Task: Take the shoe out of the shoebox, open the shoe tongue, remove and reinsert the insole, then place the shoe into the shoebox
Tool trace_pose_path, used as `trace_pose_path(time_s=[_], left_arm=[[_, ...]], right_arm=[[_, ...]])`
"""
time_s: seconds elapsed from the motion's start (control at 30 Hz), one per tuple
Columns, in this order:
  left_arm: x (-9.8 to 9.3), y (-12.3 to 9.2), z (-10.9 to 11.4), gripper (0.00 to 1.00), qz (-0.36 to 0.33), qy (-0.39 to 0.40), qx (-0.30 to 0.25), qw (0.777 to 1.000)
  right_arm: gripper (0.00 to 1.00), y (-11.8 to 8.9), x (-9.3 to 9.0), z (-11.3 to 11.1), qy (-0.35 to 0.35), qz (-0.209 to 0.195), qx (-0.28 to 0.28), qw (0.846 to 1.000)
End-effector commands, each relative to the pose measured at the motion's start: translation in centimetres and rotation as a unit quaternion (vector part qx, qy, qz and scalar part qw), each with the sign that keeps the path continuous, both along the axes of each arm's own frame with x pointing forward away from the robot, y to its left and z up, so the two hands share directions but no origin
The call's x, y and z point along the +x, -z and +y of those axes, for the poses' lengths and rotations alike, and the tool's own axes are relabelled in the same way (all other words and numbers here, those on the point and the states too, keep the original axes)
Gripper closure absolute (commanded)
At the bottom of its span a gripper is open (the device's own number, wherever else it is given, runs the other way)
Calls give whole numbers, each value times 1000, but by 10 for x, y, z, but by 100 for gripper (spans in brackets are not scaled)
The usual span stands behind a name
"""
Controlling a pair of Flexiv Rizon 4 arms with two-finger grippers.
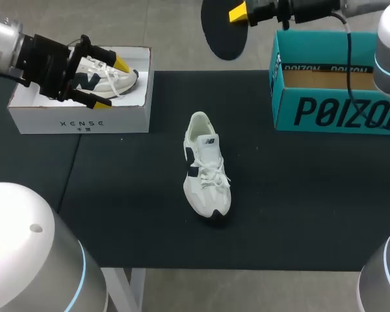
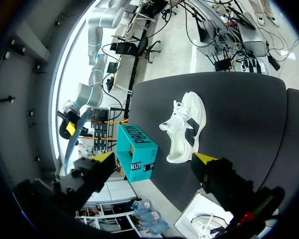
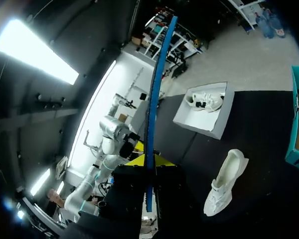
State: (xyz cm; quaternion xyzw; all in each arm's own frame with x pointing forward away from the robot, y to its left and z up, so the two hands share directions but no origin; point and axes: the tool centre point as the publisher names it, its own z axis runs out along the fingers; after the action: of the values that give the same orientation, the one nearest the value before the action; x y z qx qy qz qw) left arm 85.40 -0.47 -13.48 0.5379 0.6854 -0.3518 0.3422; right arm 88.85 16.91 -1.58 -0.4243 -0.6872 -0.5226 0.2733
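A white sneaker with dark trim lies on the black mat mid-table, toe toward the front edge. It also shows ahead of my left gripper and below my right gripper. My right gripper, raised over the table's far edge, is shut on a dark insole. That insole appears edge-on between the right gripper's fingers. My left gripper stands open above the white shoebox, nothing between its fingers. The teal shoebox stands open at the right.
A second white sneaker lies inside the white shoebox at the far left. The teal shoebox sits at the mat's right edge.
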Motion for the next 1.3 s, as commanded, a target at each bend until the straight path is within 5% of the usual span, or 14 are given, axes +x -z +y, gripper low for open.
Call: trace_pose_path(time_s=[0.03,0.17,0.57,1.03,1.3], left_arm=[[0,0,0,0,0,0,1,1000],[0,0,0,0,0,0,1,1000],[0,0,0,0,0,0,1,1000],[0,0,0,0,0,0,1,1000],[0,0,0,0,0,0,1,1000]], right_arm=[[100,11,6,27,8,-84,-16,996],[100,26,10,40,15,-121,-29,992],[100,89,25,34,51,-108,-34,992],[100,142,27,39,12,-160,-44,986],[100,172,29,43,-19,-153,-54,987]])
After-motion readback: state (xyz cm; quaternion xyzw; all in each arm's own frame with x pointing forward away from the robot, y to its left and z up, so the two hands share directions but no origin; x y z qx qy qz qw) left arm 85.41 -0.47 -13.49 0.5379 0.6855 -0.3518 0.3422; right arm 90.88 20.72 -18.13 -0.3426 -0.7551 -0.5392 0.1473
